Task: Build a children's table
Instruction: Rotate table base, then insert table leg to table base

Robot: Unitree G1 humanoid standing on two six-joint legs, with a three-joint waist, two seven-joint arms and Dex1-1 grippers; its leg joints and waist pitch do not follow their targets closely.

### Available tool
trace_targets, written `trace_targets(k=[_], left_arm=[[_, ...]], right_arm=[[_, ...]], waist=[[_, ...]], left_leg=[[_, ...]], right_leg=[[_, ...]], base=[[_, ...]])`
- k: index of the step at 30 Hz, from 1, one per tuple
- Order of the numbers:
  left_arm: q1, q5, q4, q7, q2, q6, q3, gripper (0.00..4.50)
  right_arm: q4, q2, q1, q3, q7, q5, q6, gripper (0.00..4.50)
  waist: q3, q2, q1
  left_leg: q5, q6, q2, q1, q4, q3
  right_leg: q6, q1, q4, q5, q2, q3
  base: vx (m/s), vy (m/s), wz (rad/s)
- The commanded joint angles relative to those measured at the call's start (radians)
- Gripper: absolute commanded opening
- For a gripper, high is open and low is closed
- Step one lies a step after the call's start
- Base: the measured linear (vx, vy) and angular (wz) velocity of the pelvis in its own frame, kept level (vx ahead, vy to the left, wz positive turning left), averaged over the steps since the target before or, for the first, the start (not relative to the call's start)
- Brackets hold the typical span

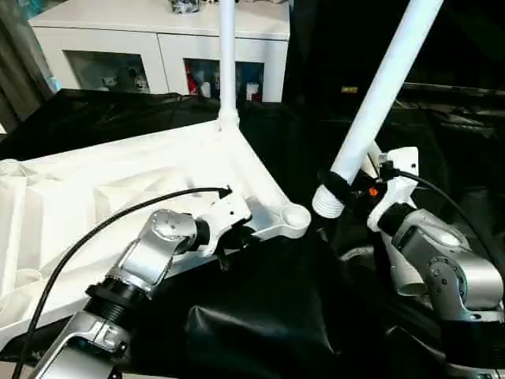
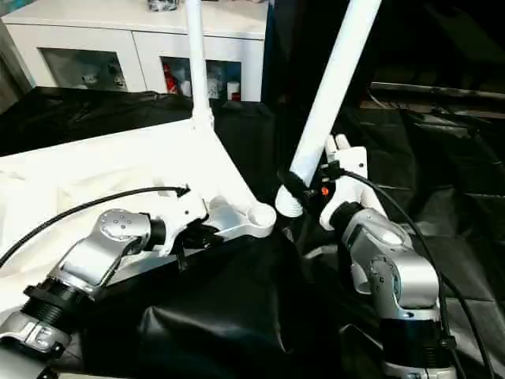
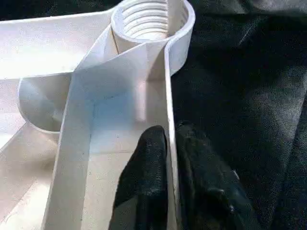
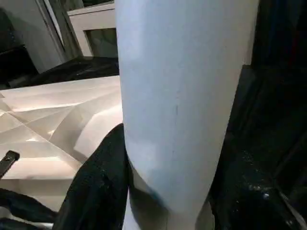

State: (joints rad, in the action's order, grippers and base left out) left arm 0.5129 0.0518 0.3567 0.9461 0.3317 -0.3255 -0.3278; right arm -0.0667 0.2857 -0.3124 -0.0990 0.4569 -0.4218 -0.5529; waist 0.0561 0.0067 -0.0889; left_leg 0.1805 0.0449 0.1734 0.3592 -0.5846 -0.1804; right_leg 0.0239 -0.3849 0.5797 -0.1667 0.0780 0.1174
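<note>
The white tabletop lies upside down on black cloth, ribbed side up. One white leg stands upright in its far corner socket. My left gripper is shut on the tabletop's thin rim wall, just behind the open threaded corner socket. My right gripper is shut on a second white leg, near its lower threaded end. This leg leans up and to the right, its end hanging just right of the open socket.
A white cabinet with glass doors stands behind the table. Black cloth covers the work surface, bunched up at the front. Another socket shows at the tabletop's left corner.
</note>
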Motion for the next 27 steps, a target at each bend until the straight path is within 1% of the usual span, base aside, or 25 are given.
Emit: trace_targets(k=[1, 3, 5, 12, 14, 16, 17, 18, 19, 20, 23, 24, 25, 26, 27], left_arm=[[-0.009, -0.010, -0.014, 0.001, 0.001, -0.002, 0.010, 0.23], [-0.017, -0.013, -0.020, 0.002, 0.002, -0.001, 0.010, 0.06], [-0.021, -0.013, -0.022, 0.002, 0.004, -0.002, 0.008, 0.01], [-0.022, -0.020, -0.023, 0.010, 0.009, -0.013, 0.002, 0.00], [-0.021, -0.024, -0.021, 0.011, 0.007, -0.012, 0.005, 0.00], [-0.020, -0.036, -0.021, 0.017, 0.002, -0.010, 0.011, 0.00], [-0.020, -0.040, -0.021, 0.020, 0.000, 0.005, 0.012, 0.00], [-0.020, -0.045, -0.021, 0.024, -0.003, 0.016, 0.014, 0.00], [-0.020, -0.045, -0.021, 0.024, -0.003, 0.016, 0.014, 0.00], [-0.019, -0.046, -0.021, 0.027, -0.004, 0.022, 0.014, 0.00], [-0.018, -0.049, -0.021, 0.029, -0.005, 0.027, 0.015, 0.00], [-0.017, -0.051, -0.020, 0.029, -0.004, 0.025, 0.015, 0.00], [-0.016, -0.052, -0.021, 0.031, -0.002, 0.026, 0.014, 0.00], [-0.016, -0.052, -0.021, 0.031, -0.002, 0.026, 0.014, 0.00], [-0.016, -0.052, -0.021, 0.031, -0.002, 0.026, 0.014, 0.00]], right_arm=[[-0.001, -0.002, -0.010, 0.002, 0.002, -0.005, 0.008, 1.88], [0.000, -0.003, -0.011, 0.003, 0.002, -0.005, 0.007, 1.88], [0.001, -0.004, -0.012, 0.004, 0.002, -0.004, 0.008, 1.88], [0.005, -0.006, -0.015, 0.008, 0.008, -0.003, 0.006, 1.88], [0.016, 0.001, -0.017, 0.022, 0.022, -0.001, -0.007, 1.88], [0.031, 0.015, -0.016, 0.054, 0.047, 0.014, -0.016, 1.88], [0.044, 0.017, -0.017, 0.066, 0.055, 0.021, -0.015, 1.88], [0.059, 0.016, -0.020, 0.076, 0.062, 0.028, -0.010, 1.88], [0.059, 0.016, -0.020, 0.076, 0.062, 0.028, -0.010, 1.88], [0.079, 0.013, -0.025, 0.082, 0.068, 0.034, -0.002, 1.88], [0.098, 0.012, -0.032, 0.088, 0.077, 0.038, 0.004, 1.88], [0.114, 0.012, -0.039, 0.093, 0.084, 0.041, 0.010, 1.88], [0.141, 0.011, -0.051, 0.102, 0.096, 0.046, 0.022, 1.88], [0.141, 0.011, -0.051, 0.102, 0.096, 0.046, 0.022, 1.88], [0.141, 0.011, -0.051, 0.102, 0.096, 0.046, 0.022, 1.88]], waist=[[-0.065, -0.014, 0.000], [-0.065, -0.015, 0.000], [-0.065, -0.015, 0.000], [-0.063, -0.015, 0.001], [-0.064, -0.015, 0.001], [-0.064, -0.013, 0.002], [-0.063, -0.015, 0.003], [-0.064, -0.014, 0.002], [-0.064, -0.015, 0.002], [-0.065, -0.018, 0.002], [-0.065, -0.017, 0.001], [-0.065, -0.019, 0.002], [-0.065, -0.018, 0.001], [-0.066, -0.023, 0.002], [-0.065, -0.020, 0.001]], left_leg=[[0.176, -0.031, 0.063, -0.011, 0.067, 0.023], [0.177, -0.031, 0.062, -0.011, 0.067, 0.023], [0.178, -0.031, 0.062, -0.011, 0.067, 0.024], [0.184, -0.030, 0.062, -0.011, 0.068, 0.024], [0.182, -0.031, 0.062, -0.010, 0.068, 0.024], [0.184, -0.032, 0.061, -0.010, 0.067, 0.024], [0.188, -0.032, 0.062, -0.010, 0.068, 0.024], [0.187, -0.032, 0.061, -0.011, 0.067, 0.023], [0.183, -0.032, 0.062, -0.009, 0.067, 0.024], [0.177, -0.032, 0.062, -0.009, 0.067, 0.023], [0.170, -0.036, 0.062, -0.009, 0.066, 0.023], [0.167, -0.037, 0.062, -0.008, 0.066, 0.023], [0.168, -0.037, 0.062, -0.009, 0.066, 0.023], [0.166, -0.038, 0.062, -0.010, 0.066, 0.022], [0.163, -0.037, 0.062, -0.008, 0.066, 0.022]], right_leg=[[0.127, 0.042, -0.072, -0.325, 0.093, -0.068], [0.124, 0.042, -0.073, -0.330, 0.093, -0.068], [0.121, 0.042, -0.074, -0.338, 0.093, -0.068], [0.118, 0.041, -0.075, -0.347, 0.093, -0.068], [0.117, 0.042, -0.075, -0.345, 0.093, -0.068], [0.121, 0.042, -0.076, -0.343, 0.092, -0.067], [0.121, 0.041, -0.077, -0.347, 0.092, -0.067], [0.123, 0.041, -0.076, -0.347, 0.093, -0.067], [0.124, 0.042, -0.075, -0.345, 0.093, -0.067], [0.125, 0.042, -0.074, -0.336, 0.093, -0.067], [0.128, 0.043, -0.073, -0.329, 0.094, -0.068], [0.129, 0.043, -0.071, -0.329, 0.093, -0.068], [0.129, 0.042, -0.072, -0.332, 0.093, -0.068], [0.129, 0.042, -0.072, -0.333, 0.093, -0.068], [0.130, 0.043, -0.072, -0.335, 0.094, -0.068]], base=[[0.000, 0.000, 0.00], [0.000, 0.000, 0.00], [0.000, 0.000, 0.00], [0.000, 0.000, 0.00], [0.000, 0.000, 0.00], [0.000, 0.000, 0.00], [0.000, 0.000, 0.00], [0.000, 0.000, 0.00], [0.000, 0.000, 0.00], [0.000, 0.000, 0.00], [0.000, 0.000, 0.00], [0.000, 0.000, 0.00], [0.000, 0.000, 0.00], [0.000, 0.000, 0.00], [0.000, 0.000, 0.00]])
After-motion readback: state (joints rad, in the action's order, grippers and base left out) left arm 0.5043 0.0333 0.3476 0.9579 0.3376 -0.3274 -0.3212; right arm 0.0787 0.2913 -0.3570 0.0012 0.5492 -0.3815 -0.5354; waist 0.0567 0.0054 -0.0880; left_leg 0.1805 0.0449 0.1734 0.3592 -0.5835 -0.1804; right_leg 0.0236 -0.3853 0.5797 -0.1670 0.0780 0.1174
